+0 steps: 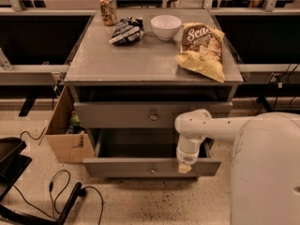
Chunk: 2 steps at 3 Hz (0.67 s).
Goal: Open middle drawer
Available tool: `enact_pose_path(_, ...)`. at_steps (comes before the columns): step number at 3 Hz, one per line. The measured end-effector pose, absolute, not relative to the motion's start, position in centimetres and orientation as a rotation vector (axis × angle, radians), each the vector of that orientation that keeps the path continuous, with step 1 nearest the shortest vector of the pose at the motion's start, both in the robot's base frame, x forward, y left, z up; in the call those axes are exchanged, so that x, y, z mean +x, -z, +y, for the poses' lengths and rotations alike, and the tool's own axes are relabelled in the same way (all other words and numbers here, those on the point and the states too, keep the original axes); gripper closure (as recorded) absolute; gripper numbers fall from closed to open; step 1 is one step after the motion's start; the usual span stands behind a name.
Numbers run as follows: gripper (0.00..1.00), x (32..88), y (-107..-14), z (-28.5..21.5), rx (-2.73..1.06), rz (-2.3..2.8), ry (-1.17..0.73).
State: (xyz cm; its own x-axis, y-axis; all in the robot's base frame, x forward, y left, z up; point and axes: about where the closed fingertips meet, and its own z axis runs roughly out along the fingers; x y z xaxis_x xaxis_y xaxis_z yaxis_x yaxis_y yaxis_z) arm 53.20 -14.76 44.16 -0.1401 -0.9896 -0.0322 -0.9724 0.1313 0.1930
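The middle drawer (122, 167) of the grey cabinet stands pulled out, and its dark inside (136, 149) shows. A small round knob (152, 171) sits at the centre of its front panel. My gripper (184, 168) hangs from the white arm (211, 125) at the top edge of this front panel, a little right of the knob. The drawer above (117, 115) is shut and has its own knob (153, 116). Any drawer below the open one is hidden.
On the cabinet top (140, 62) stand a can (108, 10), a dark snack bag (126, 30), a white bowl (166, 26) and a chip bag (202, 50). A cardboard box (65, 139) leans at the cabinet's left. Cables (61, 191) lie on the floor.
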Motion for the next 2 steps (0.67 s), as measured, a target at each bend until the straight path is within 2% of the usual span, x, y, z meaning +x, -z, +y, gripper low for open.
enact_pose_path(2, 1.00, 52.86, -44.43, -14.78, 1.982, -2.276, 0.264)
